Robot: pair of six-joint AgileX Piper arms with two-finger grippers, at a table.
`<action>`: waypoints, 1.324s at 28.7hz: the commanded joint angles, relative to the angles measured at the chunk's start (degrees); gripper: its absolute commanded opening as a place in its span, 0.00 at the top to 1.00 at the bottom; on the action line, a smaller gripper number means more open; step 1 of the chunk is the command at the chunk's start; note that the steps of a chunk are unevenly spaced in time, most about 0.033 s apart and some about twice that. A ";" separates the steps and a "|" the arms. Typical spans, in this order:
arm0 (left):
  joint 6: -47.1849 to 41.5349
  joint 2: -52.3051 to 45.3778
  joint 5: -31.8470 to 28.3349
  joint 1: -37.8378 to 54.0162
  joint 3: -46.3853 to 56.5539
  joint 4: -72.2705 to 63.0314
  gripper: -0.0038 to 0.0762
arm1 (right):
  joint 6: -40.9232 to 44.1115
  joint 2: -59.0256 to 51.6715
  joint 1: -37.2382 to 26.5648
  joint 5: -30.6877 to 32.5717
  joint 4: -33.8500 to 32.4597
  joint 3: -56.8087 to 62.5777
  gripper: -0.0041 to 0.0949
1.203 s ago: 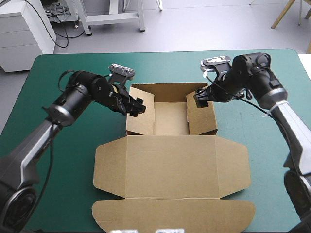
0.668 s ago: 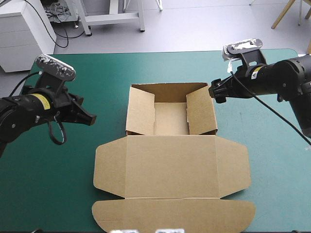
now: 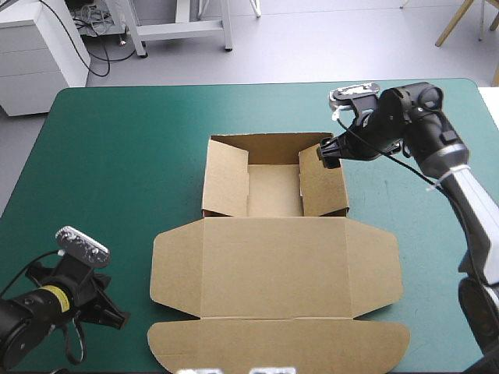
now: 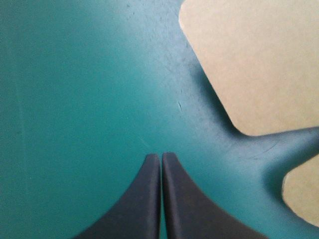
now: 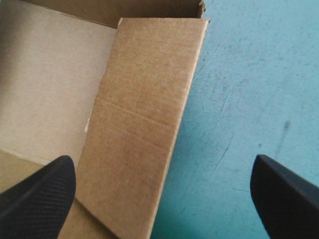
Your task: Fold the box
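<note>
Across the teal-green cover (image 3: 117, 156), mid-table: the brown box (image 3: 273, 265), lying just as earlier, with the open tray toward the far edge, walls raised, and the lid flat toward the near edge, flaps spread. At the near left corner: left arm, withdrawn from its earlier place level with the tray, now well apart from the tray and just beside the lid's outer flap. Low over bare cover, left gripper (image 3: 118, 318), its black fingers (image 4: 149, 199) pressed together into one point, holding nothing; rounded flap corners (image 4: 249, 59) of the box ahead and off to one side. At the tray's far right corner: right gripper (image 3: 326, 153), hardly moved from its earlier place, still over the right wall's top edge. Spread wide, one finger (image 5: 40, 194) above the tray floor, the other above the cover, gripping nothing.
</note>
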 commanded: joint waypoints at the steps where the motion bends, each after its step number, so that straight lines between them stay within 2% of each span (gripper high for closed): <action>1: -0.85 -4.13 -3.38 0.03 3.34 1.34 0.96 | 0.39 4.09 -0.07 -3.86 0.26 -1.43 0.10; 4: -2.20 -6.68 -3.38 0.03 4.55 1.24 0.96 | 0.39 10.07 -0.07 -5.13 0.50 -1.43 0.10; 7: -2.20 -7.51 -3.25 0.03 4.60 1.35 0.96 | 0.39 13.06 -0.07 -5.39 0.50 -1.43 0.20; 9: -2.20 -7.73 -3.25 0.03 4.60 1.36 0.96 | 0.39 14.01 -0.07 -5.96 0.63 -1.43 0.34; 15: -2.20 -7.73 -3.85 0.03 4.96 1.47 0.96 | 0.39 14.12 -0.07 -6.75 1.35 -1.43 0.98; 32: -2.20 -7.73 -5.97 0.03 4.96 1.47 0.96 | 0.20 13.49 -0.07 -6.59 1.25 -1.43 0.96; 35: -2.20 -7.73 -5.97 0.03 4.96 1.47 0.96 | 0.20 11.92 -0.07 -6.73 0.30 -1.90 0.83; 38: -2.20 -7.73 -5.88 0.03 4.96 1.47 0.96 | 0.17 9.80 -0.07 -5.69 -1.13 -2.73 0.55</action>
